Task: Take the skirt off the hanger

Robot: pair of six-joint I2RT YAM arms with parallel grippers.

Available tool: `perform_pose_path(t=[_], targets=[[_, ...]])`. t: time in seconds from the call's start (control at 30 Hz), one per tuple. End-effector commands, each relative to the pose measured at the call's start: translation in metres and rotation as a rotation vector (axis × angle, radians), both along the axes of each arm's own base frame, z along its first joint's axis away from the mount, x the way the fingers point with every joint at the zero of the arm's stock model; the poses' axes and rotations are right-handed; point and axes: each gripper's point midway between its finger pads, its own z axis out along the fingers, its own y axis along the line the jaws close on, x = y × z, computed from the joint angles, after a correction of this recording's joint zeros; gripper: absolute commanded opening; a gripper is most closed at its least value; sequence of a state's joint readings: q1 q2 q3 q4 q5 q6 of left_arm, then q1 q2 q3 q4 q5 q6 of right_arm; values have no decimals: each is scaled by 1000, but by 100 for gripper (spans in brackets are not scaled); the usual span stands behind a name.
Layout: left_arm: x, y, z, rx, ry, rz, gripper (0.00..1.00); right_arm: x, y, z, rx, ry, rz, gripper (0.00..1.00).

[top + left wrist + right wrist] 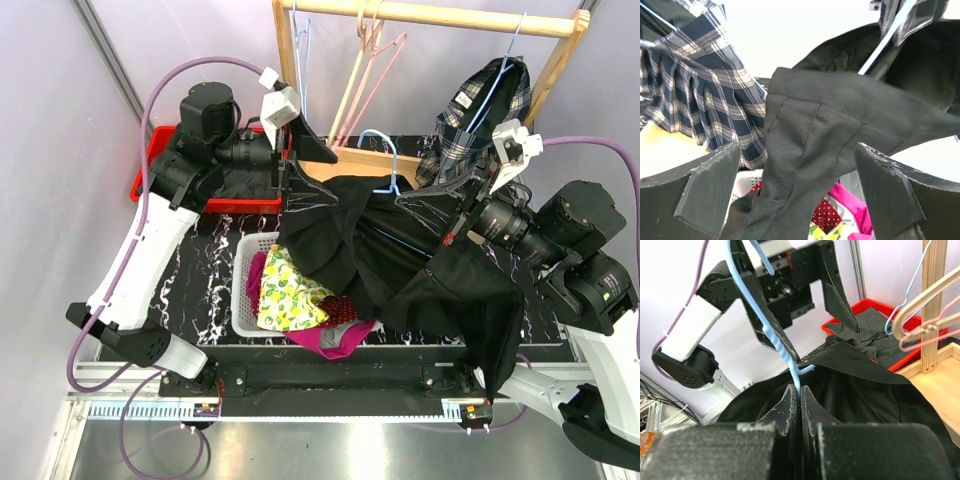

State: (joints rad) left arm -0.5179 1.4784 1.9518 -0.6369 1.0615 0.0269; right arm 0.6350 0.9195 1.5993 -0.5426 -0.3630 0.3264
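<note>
While right tool (799,390) clamps hanger (774,335), left tool (797,147) gapes around skirt (810,115) over laundry basket (241,296)

Rack (430,15), bin (245,207) and basket (243,290) around a marbled table (205,270)
A plaid skirt (480,110) and pink hangers (378,80) hang from the wooden rack; the red bin (dark cloth (867,322) inside) sits far left; the white basket holds a lemon-print cloth (285,295) and a magenta cloth (335,340).

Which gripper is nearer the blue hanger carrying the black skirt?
Right. The right gripper is shut on the hanger wire itself. The left gripper is open around the skirt edge, beside the hanger and not on it.
</note>
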Motion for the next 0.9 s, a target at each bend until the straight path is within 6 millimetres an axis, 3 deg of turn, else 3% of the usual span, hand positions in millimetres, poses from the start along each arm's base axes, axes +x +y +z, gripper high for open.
perform_pose_path(t=[0.0, 0.17, 0.3, 0.43, 0.47, 0.5, 0.73, 0.87], targets=[[0, -1, -12, 7, -2, -38, 99, -14, -5, 41, 92, -111, 29, 0], [9, -10, -31, 31, 54, -57, 99, -16, -3, 42, 108, -108, 43, 0], [9, -13, -29, 25, 64, -86, 80, -15, -1, 40, 107, -100, 51, 0], [1, -12, -16, 4, 64, -128, 34, -9, 3, 33, 88, -88, 47, 0], [-1, -12, -13, 0, 64, -134, 12, -5, 4, 27, 69, -80, 41, 0], [-3, -10, -6, -10, 51, -135, 2, -2, 5, 23, 56, -74, 35, 0], [-13, 9, 25, -48, -6, -80, 0, 20, 13, -18, -77, -7, 5, 1], [-12, 16, 30, -55, -21, -58, 0, 21, 19, -34, -123, 22, 34, 20]])
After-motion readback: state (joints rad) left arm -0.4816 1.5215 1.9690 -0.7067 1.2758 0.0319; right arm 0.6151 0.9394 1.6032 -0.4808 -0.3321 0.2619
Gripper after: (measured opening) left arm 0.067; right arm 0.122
